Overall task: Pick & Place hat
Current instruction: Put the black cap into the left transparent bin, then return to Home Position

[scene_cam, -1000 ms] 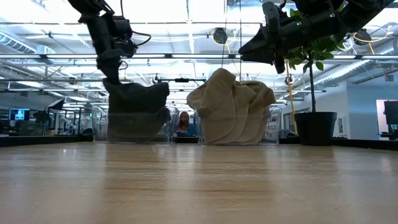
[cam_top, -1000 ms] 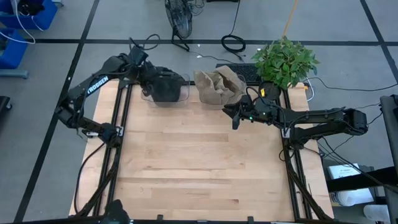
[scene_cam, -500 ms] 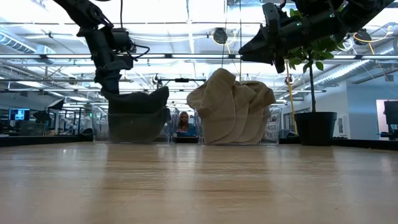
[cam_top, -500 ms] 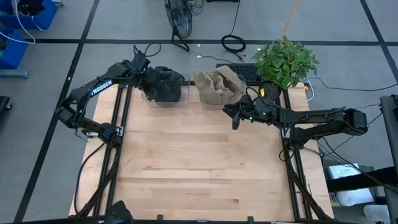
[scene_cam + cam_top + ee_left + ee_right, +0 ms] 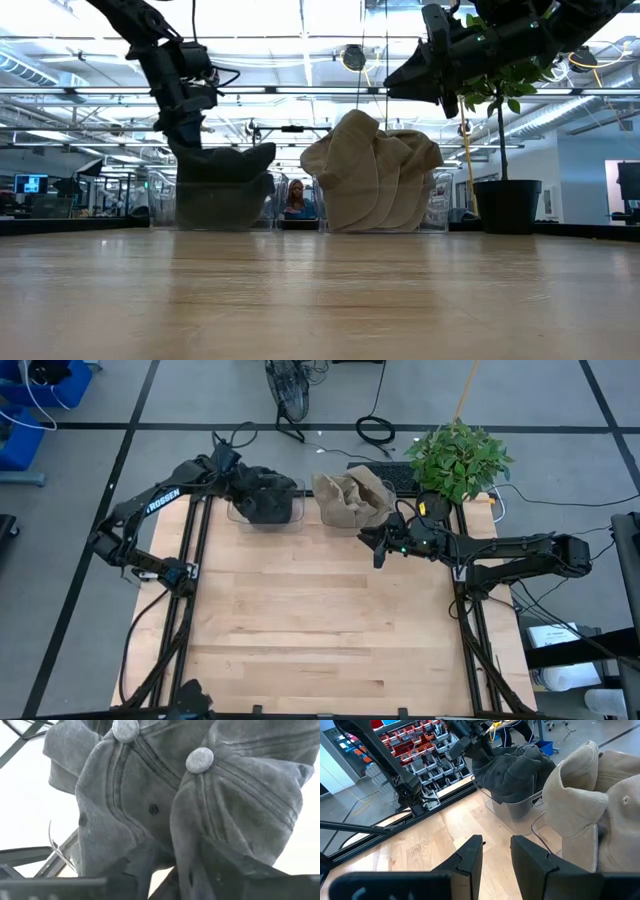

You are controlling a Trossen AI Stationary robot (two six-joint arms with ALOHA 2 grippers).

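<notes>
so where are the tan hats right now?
High view: the tan hats sit piled in a clear bin at the table's far edge, right of the bin of dark grey hats, left of the potted plant.

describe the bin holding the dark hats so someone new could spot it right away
Start at the potted plant by the table's far right corner and go left along the far edge. Pass the clear bin piled with tan hats; the next clear bin is it. Its hats are dark grey.
</notes>
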